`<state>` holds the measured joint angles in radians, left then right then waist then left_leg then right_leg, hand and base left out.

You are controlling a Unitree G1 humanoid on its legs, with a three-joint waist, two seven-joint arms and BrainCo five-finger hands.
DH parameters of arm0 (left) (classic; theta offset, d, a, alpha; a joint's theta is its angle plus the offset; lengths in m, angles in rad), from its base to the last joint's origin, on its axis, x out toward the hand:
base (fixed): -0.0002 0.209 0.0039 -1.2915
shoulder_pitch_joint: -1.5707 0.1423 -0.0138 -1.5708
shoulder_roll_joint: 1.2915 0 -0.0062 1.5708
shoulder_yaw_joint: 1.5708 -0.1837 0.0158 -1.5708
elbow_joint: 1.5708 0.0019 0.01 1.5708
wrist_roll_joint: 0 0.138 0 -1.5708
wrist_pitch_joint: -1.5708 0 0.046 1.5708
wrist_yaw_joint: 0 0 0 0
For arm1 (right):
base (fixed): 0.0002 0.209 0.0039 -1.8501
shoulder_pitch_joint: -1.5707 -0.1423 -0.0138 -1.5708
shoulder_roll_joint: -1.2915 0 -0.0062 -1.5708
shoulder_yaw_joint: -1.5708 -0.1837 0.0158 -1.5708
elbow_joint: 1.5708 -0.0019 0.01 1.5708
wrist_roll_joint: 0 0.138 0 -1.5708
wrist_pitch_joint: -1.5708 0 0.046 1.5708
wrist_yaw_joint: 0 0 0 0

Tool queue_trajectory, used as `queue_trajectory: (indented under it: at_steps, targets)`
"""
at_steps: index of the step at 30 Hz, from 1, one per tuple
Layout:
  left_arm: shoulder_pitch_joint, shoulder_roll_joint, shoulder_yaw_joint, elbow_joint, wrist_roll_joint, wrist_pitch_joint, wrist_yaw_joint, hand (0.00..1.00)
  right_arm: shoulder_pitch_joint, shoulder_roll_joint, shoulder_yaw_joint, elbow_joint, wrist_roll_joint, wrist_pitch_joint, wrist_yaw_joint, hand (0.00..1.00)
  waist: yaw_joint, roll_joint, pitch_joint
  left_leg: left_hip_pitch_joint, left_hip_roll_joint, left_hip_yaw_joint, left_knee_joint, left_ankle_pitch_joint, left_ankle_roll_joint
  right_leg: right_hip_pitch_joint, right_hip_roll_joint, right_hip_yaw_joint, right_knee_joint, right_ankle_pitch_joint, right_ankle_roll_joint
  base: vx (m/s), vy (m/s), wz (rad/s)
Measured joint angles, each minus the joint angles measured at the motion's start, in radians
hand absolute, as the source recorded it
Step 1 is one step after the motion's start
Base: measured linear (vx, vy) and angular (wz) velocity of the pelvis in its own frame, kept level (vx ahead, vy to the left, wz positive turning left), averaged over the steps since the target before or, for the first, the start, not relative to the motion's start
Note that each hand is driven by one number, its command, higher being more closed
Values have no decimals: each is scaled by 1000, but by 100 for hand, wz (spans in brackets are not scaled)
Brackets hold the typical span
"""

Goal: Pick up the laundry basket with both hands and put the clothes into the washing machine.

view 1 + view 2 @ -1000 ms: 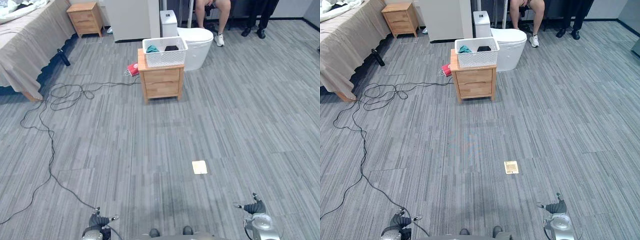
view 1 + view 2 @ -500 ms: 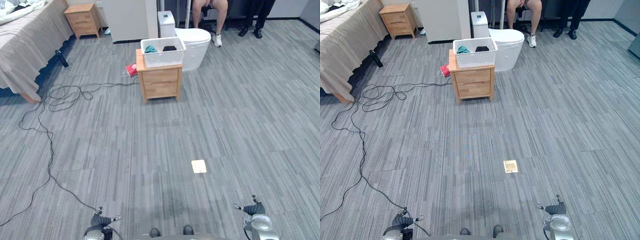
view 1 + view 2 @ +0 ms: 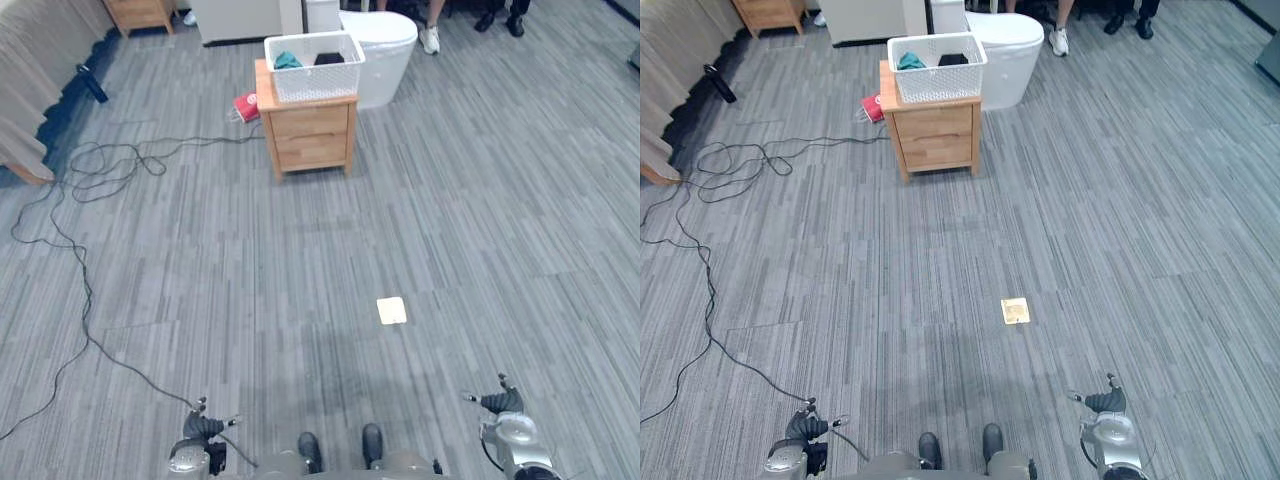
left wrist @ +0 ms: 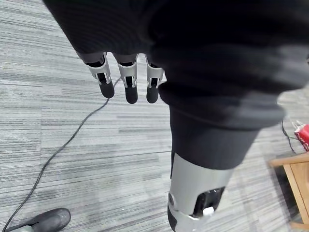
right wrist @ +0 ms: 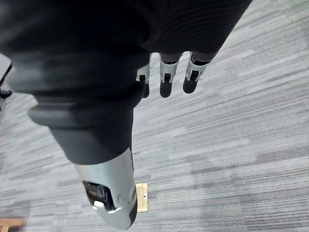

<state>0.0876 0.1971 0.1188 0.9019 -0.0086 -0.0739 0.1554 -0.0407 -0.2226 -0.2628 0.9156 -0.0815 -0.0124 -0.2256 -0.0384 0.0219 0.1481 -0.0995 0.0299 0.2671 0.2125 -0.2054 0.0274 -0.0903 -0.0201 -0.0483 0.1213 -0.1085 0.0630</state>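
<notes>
The grey striped floor (image 3: 480, 200) takes up most of the head views. In the upper left corner there's the edge of a bed (image 3: 35, 80) with a beige skirt. Along the top edge sit a white boxy unit (image 3: 240, 18) and, to its right, a white toilet (image 3: 385, 40).

Just in front of those, upper middle of the frame, stands a wooden nightstand (image 3: 308, 130) with two drawers. The white laundry basket (image 3: 315, 82) sits on top of it, upright. Inside are a teal garment (image 3: 287, 61) on the left and a black garment (image 3: 329, 59) on the right. A small red thing (image 3: 246, 106) lies on the floor touching or just beside the nightstand's left side; can't tell what it is. Someone's white shoe (image 3: 431, 40) pokes in at the top by the toilet. A little tan square plate (image 3: 391, 311) is set in the floor at centre.

The left hand (image 3: 200, 430) is at the bottom left, the right hand (image 3: 500, 404) at the bottom right, both well away from the basket. In the wrist views the left fingers (image 4: 126, 82) and right fingers (image 5: 165, 77) hang straight and loose over bare floor, nothing in either.
</notes>
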Motion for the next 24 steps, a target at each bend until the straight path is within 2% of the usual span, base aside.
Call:
queue_trajectory:
  at_steps: [1, 2, 3, 4, 5, 7, 9, 10, 11, 12, 13, 14, 15, 16, 17, 18, 19, 20, 21, 22, 23, 24]
  targets:
    - [2, 0, -1, -7, -1, 0, 0, 0, 0, 4, 0, 0, 1, 0, -2, 0, 1, -1, 1, -6, -1, 0, 17, -19, 4, -22, -7, 0, 56, -33, 16, 65, 92, 3]
    - [1, 2, -10, -12, -3, -1, 1, 0, 17, 13, 0, 0, 2, 2, -11, 0, 2, -3, 11, -3, -7, -3, 57, -59, 11, -78, -30, -10, 220, -93, 58, 79, 90, 2]
    - [0, 3, -18, -12, -3, -1, 2, 0, 26, 19, 2, -2, 4, 2, -12, 0, 3, -4, 20, 5, -11, -8, 67, -79, 16, -118, -41, -24, 323, -100, 54, 134, 140, 9]
    - [-3, 12, -43, -13, -9, 0, 3, 0, 34, 33, 7, -15, 8, 5, -12, 0, 3, -6, 41, 27, -20, -19, 87, -108, 40, -217, -74, -55, 547, -103, 45, 179, 125, 13]
    - [-2, 19, -51, -13, -12, 1, 3, 0, 43, 47, 7, -22, 12, 13, -12, 0, -2, -13, 53, 48, -29, -27, 93, -128, 41, -265, -90, -67, 644, -119, 24, 275, 131, 18]
    - [-9, 25, -50, -13, -21, 2, 3, 0, 47, 52, 10, -21, 23, 21, -13, 0, -2, -20, 68, 86, -37, -36, 94, -142, 44, -341, -106, -101, 676, -144, 26, 307, 75, 20]
    - [-57, 33, -50, -13, -21, 2, 8, 0, 43, 47, 10, -21, 37, 20, -15, 0, -17, -15, 96, 135, -32, -87, 62, -152, 40, -398, -95, -149, 522, -134, 23, 406, 13, 62]
    - [-72, 34, -50, -13, -21, 2, 13, 0, 40, 45, 10, -21, 38, 21, -15, 0, -22, -13, 105, 153, -30, -104, 43, -152, 40, -405, -86, -153, 452, -114, 17, 508, -47, 88]
    - [-90, 35, -50, -14, -21, 0, 22, 0, 33, 38, 9, -21, 40, 21, -14, 0, -39, -14, 124, 197, -27, -137, 0, -150, 34, -410, -81, -176, 310, -50, 10, 582, -99, 86]
    - [-95, 36, -50, -14, -21, 0, 21, 0, 31, 27, 8, -22, 40, 21, -15, 0, -53, -19, 126, 246, -26, -160, -39, -155, 14, -414, -81, -194, 180, 17, 0, 612, -122, 86]
    - [-93, 36, -50, -13, -21, 0, 21, 0, 32, 22, 7, -25, 40, 20, -15, 0, -60, -22, 124, 266, -26, -174, -48, -162, -1, -415, -78, -196, 152, 47, -13, 664, -161, 75]
    - [-89, 32, -51, -11, -21, 0, 21, 0, 48, 12, 6, -33, 40, 20, -16, 0, -63, -18, 120, 299, -13, -194, -33, -178, -31, -422, -77, -185, 210, 151, -90, 558, -148, 49]
    - [-86, 29, -51, -11, -20, 0, 21, 0, 50, 10, 6, -39, 40, 20, -16, 0, -63, -13, 118, 302, 0, -199, -3, -179, -39, -427, -76, -183, 254, 165, -120, 707, -205, 28]
    - [-83, 24, -49, -10, -20, -1, 20, 0, 41, 14, 7, -47, 39, 20, -12, 0, -54, 3, 118, 282, 37, -187, 107, -157, -100, -423, -59, -197, 337, 82, -136, 722, -224, 6]
    - [-76, 16, -42, -11, -20, -1, 20, 0, 40, 32, 9, -84, 39, 21, -8, 0, -53, 10, 123, 213, 72, -173, 320, -85, -170, -374, -40, -208, 370, 17, -150, 883, -291, 1]
    - [-68, 5, -32, -13, -20, -1, 19, 0, 42, 38, 11, -109, 39, 21, -6, 0, -54, 16, 125, 165, 98, -172, 463, -8, -172, -334, -24, -212, 366, -10, -153, 877, -289, -3]
    - [-48, -14, -23, -27, -20, 0, 19, 0, 44, 43, 33, -152, 41, 18, -8, 0, -42, 27, 126, 55, 164, -169, 752, 94, -188, -244, 11, -213, 343, -53, -172, 709, -226, -24]
    - [-46, -27, -23, -43, -20, 1, 18, 0, 45, 51, 46, -182, 42, 11, -9, 0, -22, 25, 128, -48, 213, -143, 970, 67, -146, -167, 34, -205, 325, -78, -190, 648, -163, -32]
    - [-48, -35, -23, -54, -20, 2, 18, 0, 45, 56, 47, -197, 42, 9, -11, 0, -3, 23, 128, -98, 227, -129, 1033, 53, -123, -132, 39, -197, 315, -82, -198, 608, -105, -30]
    - [-51, -51, -23, -79, -20, 1, 18, 0, 45, 66, 47, -217, 50, 4, -14, 0, 11, 11, 131, -182, 233, -103, 1066, 35, -94, -60, 37, -188, 275, -85, -201, 704, -91, -21]
    - [-49, -64, -23, -95, -21, -1, 18, 0, 49, 75, 47, -236, 61, -3, -14, 0, 30, 4, 129, -257, 231, -74, 1006, 14, -61, 18, 33, -170, 215, -86, -201, 576, -49, -20]
    - [-49, -67, -23, -100, -21, -1, 18, 0, 48, 78, 48, -243, 70, -4, -14, 0, 35, 3, 128, -288, 230, -64, 956, 9, -52, 54, 32, -165, 182, -88, -198, 572, -11, -27]
